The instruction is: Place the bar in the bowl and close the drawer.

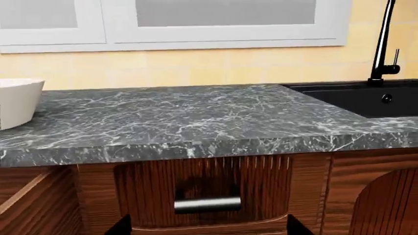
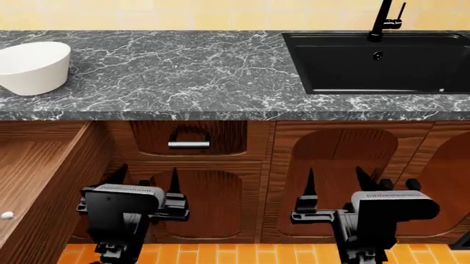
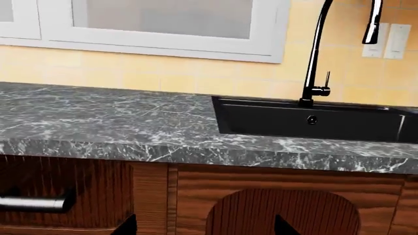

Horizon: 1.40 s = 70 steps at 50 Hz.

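Bowl is sitting at the left end of the dark marble table, and the drawer below it is standing pulled open. Both the left gripper and right gripper are hanging low before the cabinet fronts, jaws spread wide and holding nothing. No bar is showing in any view.

The grey marbled stone worktop is the landmark. On its left end stands the plain white deep bowl; the black rectangular sink is set into its right end. Below its left end the reddish-brown wooden drawer stands open; a small white thing lies in it.
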Available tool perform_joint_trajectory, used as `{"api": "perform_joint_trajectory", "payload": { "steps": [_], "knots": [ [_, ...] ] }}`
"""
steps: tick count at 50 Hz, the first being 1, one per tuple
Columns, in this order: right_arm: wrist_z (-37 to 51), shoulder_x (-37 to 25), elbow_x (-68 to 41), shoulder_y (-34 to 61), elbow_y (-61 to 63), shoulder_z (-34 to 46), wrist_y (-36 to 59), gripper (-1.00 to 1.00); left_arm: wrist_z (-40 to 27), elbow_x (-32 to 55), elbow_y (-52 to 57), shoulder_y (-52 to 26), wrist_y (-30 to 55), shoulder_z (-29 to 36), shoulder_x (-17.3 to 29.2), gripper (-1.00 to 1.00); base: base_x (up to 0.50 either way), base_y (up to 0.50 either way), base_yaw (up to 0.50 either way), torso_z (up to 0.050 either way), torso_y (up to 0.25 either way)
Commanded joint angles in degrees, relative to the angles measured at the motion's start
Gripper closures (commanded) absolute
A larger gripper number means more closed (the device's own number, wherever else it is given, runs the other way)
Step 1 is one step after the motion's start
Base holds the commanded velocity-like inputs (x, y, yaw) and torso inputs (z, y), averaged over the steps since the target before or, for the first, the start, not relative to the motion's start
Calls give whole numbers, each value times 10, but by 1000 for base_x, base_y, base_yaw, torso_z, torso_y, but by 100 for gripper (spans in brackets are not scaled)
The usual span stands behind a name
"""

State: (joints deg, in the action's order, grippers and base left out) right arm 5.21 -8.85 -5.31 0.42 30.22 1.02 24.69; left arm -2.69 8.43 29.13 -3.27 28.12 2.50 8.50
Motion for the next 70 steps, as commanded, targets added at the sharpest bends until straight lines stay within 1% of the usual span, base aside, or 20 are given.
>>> {"api": "perform_joint_trajectory", "payload": {
  "steps": [1, 4, 6, 10, 33, 70],
  "knots": [
    [-11, -49, -47, 98, 202, -32, 277, -100, 6, 91, 210, -143, 339, -43, 52, -100, 0, 0, 0, 50, 0],
    [-14, -58, -64, 142, 236, -49, 344, -100, 8, 110, 235, -200, 414, -55, 64, -100, 0, 72, 0, 50, 0],
    [-14, -60, -70, 161, 246, -58, 367, -100, 9, 120, 250, -226, 449, -59, 68, -100, 6, 488, 0, 50, 0],
    [-11, -64, -71, 174, 249, -60, 379, -100, 11, 128, 259, -246, 474, -63, 73, -100, 9, 500, 0, 50, 0],
    [5, -80, -72, 201, 265, -57, 406, -100, 4, 142, 266, -275, 493, -67, 89, -100, 11, 500, 0, 50, 0],
    [23, -94, -78, 219, 260, -40, 410, -100, -3, 160, 260, -279, 489, -83, 102, -100, 10, 500, 0, 50, 1]
  ]
}}
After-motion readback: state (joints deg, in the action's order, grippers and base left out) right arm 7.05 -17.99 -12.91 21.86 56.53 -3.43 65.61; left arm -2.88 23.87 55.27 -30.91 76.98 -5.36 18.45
